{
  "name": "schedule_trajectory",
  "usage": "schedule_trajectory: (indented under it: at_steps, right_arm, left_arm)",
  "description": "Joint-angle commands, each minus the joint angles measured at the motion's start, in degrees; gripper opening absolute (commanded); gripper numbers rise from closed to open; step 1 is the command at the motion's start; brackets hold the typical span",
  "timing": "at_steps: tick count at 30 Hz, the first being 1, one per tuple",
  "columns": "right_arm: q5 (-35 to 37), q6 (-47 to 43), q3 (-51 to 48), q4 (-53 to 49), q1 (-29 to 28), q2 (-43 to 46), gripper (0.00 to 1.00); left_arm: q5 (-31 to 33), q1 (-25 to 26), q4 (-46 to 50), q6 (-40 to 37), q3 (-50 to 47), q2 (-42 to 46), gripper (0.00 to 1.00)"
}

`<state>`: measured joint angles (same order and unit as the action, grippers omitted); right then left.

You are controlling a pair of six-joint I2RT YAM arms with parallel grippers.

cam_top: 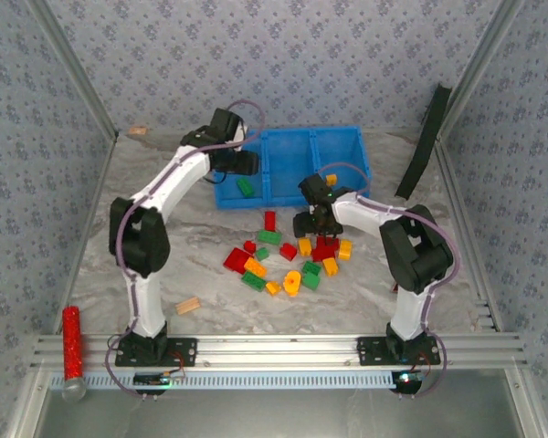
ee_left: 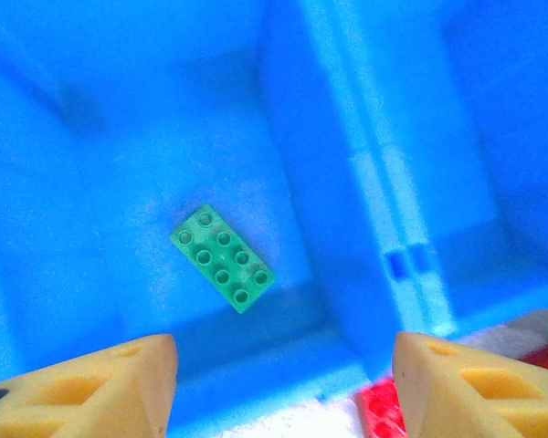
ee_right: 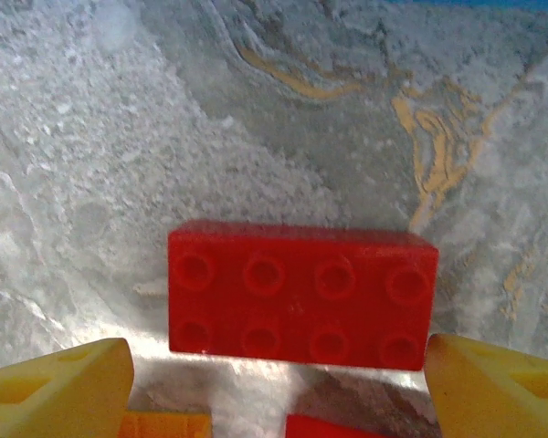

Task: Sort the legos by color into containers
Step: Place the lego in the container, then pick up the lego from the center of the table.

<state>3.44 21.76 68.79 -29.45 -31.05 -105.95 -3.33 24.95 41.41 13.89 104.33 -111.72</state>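
The grey marbled desk (cam_top: 91, 274) carries a bright blue rectangular plastic tray (cam_top: 315, 130) split into three open compartments, standing at its far side. The white left arm (cam_top: 164, 187) reaches over the tray's left compartment. Its yellow jaws stand wide apart and hold nothing. The white right arm (cam_top: 374, 214) bends down just in front of the tray. Its jaws are also spread wide and empty, one tip off each short end of a brick, and neither appears to touch it.

In front of the tray lies the loose scatter of red, green and yellow-orange studded plastic legos (cam_top: 283, 265), some touching or overlapping. One flat green eight-stud brick (ee_left: 224, 258) lies alone, studs up, on the floor of the left compartment. An orange brick (cam_top: 331, 179) seems to sit in the right compartment, though the overhead view is too coarse to be sure.

The red eight-stud brick (ee_right: 301, 297) between the right jaws looks light, rigid and smooth-sided, so it should not deform but could slip or pivot. Its long flat sides probably give the surest hold, because the studded top offers little to grip.

The right arm's wrist hides this brick's place in the scatter from above. In the right wrist view, an orange and a red piece beside it are cut off at the lower edge.
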Motion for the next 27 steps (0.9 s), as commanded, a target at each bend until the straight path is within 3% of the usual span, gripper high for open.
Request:
schedule_trajectory:
  at_steps: [1, 11, 17, 21, 27]
  right_arm:
    - [1.6, -1.3, 2.3, 0.4, -0.1, -1.9, 0.85]
    - [0.5, -1.7, 2.4, 1.5, 1.2, -5.4, 0.78]
    - [-0.5, -1.5, 2.2, 1.6, 1.1, -6.7, 0.64]
    - [-1.1, -1.5, 1.9, 1.0, 1.2, -6.1, 0.53]
    - [-0.9, -1.5, 1.8, -0.6, 1.3, -3.4, 0.44]
  left_arm:
    - [-1.4, 1.2, 2.3, -1.5, -5.0, 8.1, 0.64]
    - [-1.1, 3.1, 8.2, -0.2, -20.5, 24.8, 0.66]
    - [-2.1, 5.2, 11.3, 3.8, -27.7, 32.1, 0.66]
    - [-2.5, 9.3, 12.7, 13.0, -33.3, 34.8, 0.66]
    - [-0.7, 18.2, 7.1, 36.0, -42.8, 39.1, 0.67]
